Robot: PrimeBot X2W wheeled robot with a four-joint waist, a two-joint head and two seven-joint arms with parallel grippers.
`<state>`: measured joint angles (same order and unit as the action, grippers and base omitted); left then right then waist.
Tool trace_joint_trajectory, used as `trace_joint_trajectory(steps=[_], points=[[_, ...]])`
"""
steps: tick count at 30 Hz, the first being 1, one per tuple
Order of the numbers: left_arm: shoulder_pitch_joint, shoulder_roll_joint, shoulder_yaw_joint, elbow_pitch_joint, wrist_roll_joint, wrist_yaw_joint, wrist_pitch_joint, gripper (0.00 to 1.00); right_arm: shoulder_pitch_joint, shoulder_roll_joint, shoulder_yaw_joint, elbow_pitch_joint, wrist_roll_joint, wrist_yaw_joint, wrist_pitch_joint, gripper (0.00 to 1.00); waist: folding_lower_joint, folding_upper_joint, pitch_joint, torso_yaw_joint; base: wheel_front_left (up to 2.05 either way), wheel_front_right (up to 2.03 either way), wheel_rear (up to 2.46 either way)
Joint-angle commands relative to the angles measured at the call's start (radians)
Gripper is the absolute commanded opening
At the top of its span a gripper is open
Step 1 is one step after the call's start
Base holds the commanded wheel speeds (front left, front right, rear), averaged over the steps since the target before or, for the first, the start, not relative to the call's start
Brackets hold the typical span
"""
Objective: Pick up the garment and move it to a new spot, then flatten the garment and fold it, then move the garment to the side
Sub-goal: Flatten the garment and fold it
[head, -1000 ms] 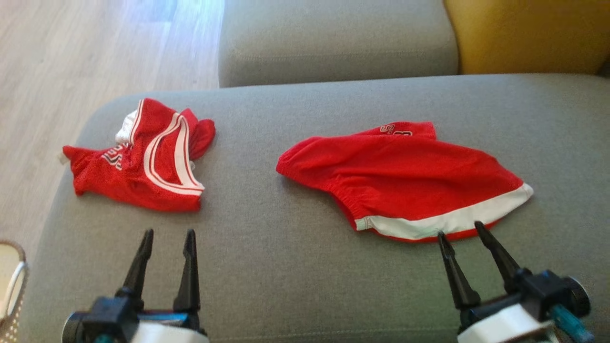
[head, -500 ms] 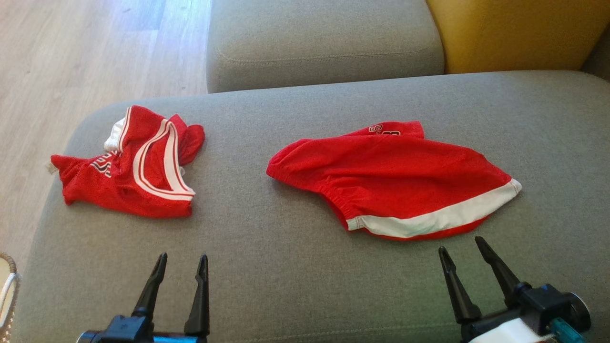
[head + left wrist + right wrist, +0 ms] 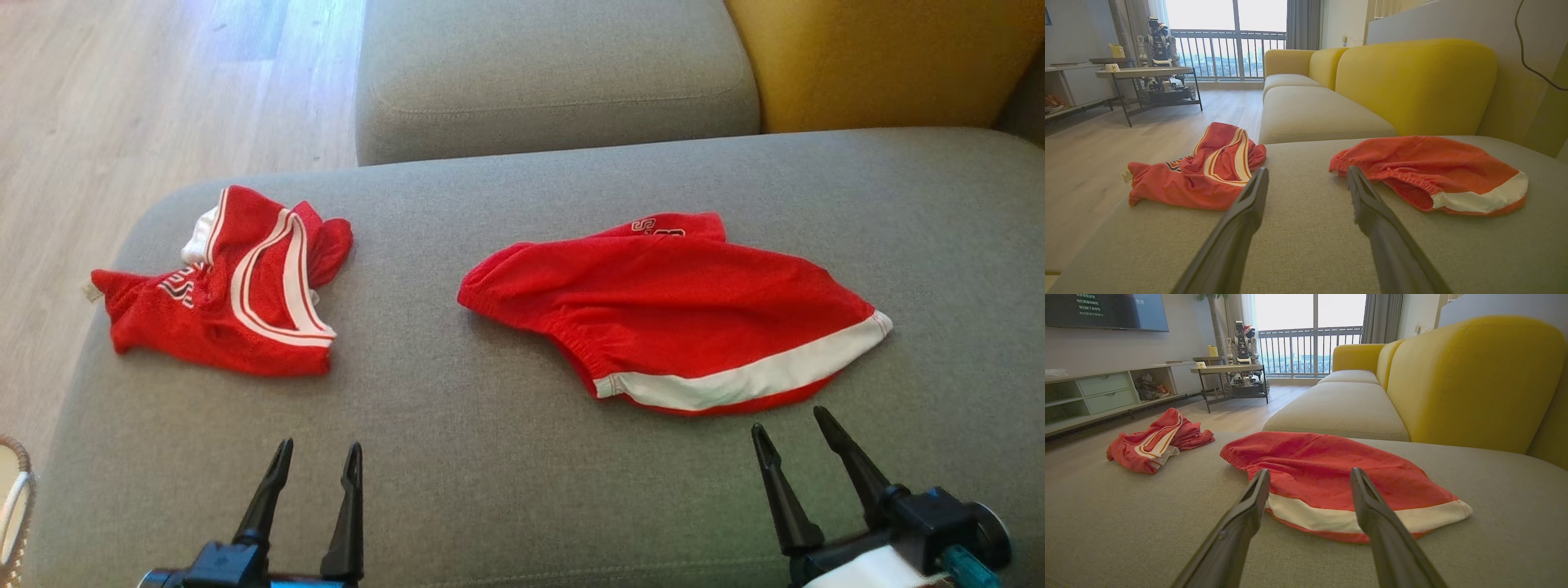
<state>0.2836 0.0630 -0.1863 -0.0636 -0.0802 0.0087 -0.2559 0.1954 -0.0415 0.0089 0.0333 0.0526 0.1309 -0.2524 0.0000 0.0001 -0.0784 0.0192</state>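
Red shorts with a white hem band [image 3: 678,314] [image 3: 1433,173] [image 3: 1331,473] lie loosely spread on the grey sofa seat [image 3: 490,457], right of centre. A crumpled red jersey with white stripes [image 3: 237,286] [image 3: 1204,167] [image 3: 1155,441] sits at the seat's left end. My right gripper [image 3: 788,420] [image 3: 1309,473] stands open just short of the shorts' white hem, touching nothing. Open and holding nothing, my left gripper [image 3: 318,449] [image 3: 1308,171] hovers over bare cushion near the front, below the jersey.
A second grey cushion [image 3: 555,73] lies beyond the seat, with the yellow sofa back [image 3: 882,57] at the far right. Wooden floor [image 3: 122,98] runs to the left. A woven basket rim [image 3: 16,498] shows at the lower left. A table with a large wheeled robot [image 3: 1159,45] behind it stands far off.
The head camera shifted a little. Both grippers drew back toward the seat's front edge; the right one's fingertips, earlier at the shorts' white hem, now stand clear of it.
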Motion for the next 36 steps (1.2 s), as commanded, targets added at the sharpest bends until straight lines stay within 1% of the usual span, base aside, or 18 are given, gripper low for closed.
trace_joint_trajectory(steps=[1,5,6,9,12,15,20,22,23,26,28,30,36], points=[[-0.038,-0.011,0.032,-0.029,0.009,0.002,-0.006,1.0,-0.046,-0.009,0.021,-0.028,0.002,0.0,-0.009,1.0,0.0,-0.0001,-0.002,0.002,0.0,0.0,0.0],[-0.03,-0.011,0.03,-0.014,0.0,-0.003,-0.006,1.0,-0.045,-0.009,0.026,-0.027,0.002,0.0,-0.009,1.0,0.0,-0.0001,-0.003,-0.003,0.0,0.0,0.0],[-0.029,-0.012,0.024,-0.002,-0.008,-0.014,-0.006,1.0,-0.046,-0.009,0.029,-0.027,0.001,0.0,-0.009,1.0,0.0,-0.0001,-0.002,-0.007,0.0,0.0,0.0],[-0.052,-0.012,-0.013,0.054,-0.032,-0.065,-0.006,1.0,-0.052,-0.009,0.036,-0.028,0.003,0.0,-0.009,1.0,0.0,-0.0001,0.008,-0.027,0.0,0.0,0.0],[-0.106,-0.012,-0.073,0.134,-0.076,-0.11,-0.006,1.0,-0.061,-0.009,0.032,-0.031,0.0,0.0,-0.009,1.0,0.0,-0.0001,0.022,-0.058,0.0,0.0,0.0],[-0.186,-0.012,-0.159,0.225,-0.131,-0.132,-0.006,1.0,-0.072,-0.009,0.031,-0.035,-0.006,0.0,-0.009,1.0,0.0,-0.0001,0.045,-0.096,0.0,0.0,0.0],[-0.35,-0.013,-0.313,0.387,-0.196,-0.139,-0.006,1.0,-0.099,-0.009,0.032,-0.038,-0.003,0.0,-0.009,1.0,0.0,-0.0001,0.096,-0.166,0.0,0.0,0.0],[-0.413,-0.013,-0.358,0.435,-0.218,-0.139,-0.006,1.0,-0.108,-0.009,0.025,-0.044,0.001,0.0,-0.009,1.0,0.0,-0.0001,0.115,-0.185,0.0,0.0,0.0],[-0.466,-0.013,-0.387,0.48,-0.234,-0.139,-0.006,1.0,-0.111,-0.009,0.02,-0.053,0.003,0.0,-0.009,1.0,0.0,-0.0001,0.14,-0.196,0.0,0.0,0.0],[-0.531,-0.013,-0.387,0.548,-0.241,-0.139,-0.006,1.0,-0.12,-0.009,0.023,-0.064,0.006,0.0,-0.009,1.0,0.0,-0.0001,0.175,-0.208,0.0,0.0,0.0],[-0.563,-0.013,-0.378,0.595,-0.244,-0.125,-0.006,1.0,-0.128,-0.009,0.027,-0.068,0.008,0.0,-0.009,1.0,0.0,-0.0001,0.194,-0.217,0.0,0.0,0.0],[-0.591,-0.013,-0.38,0.634,-0.253,-0.122,-0.006,1.0,-0.137,-0.009,0.029,-0.072,0.012,0.0,-0.009,1.0,0.0,-0.0001,0.208,-0.224,0.0,0.0,0.0],[-0.657,-0.013,-0.398,0.683,-0.269,-0.125,-0.006,1.0,-0.153,-0.009,0.03,-0.074,0.017,0.0,-0.009,1.0,0.0,-0.0001,0.235,-0.243,0.0,0.0,0.0]])
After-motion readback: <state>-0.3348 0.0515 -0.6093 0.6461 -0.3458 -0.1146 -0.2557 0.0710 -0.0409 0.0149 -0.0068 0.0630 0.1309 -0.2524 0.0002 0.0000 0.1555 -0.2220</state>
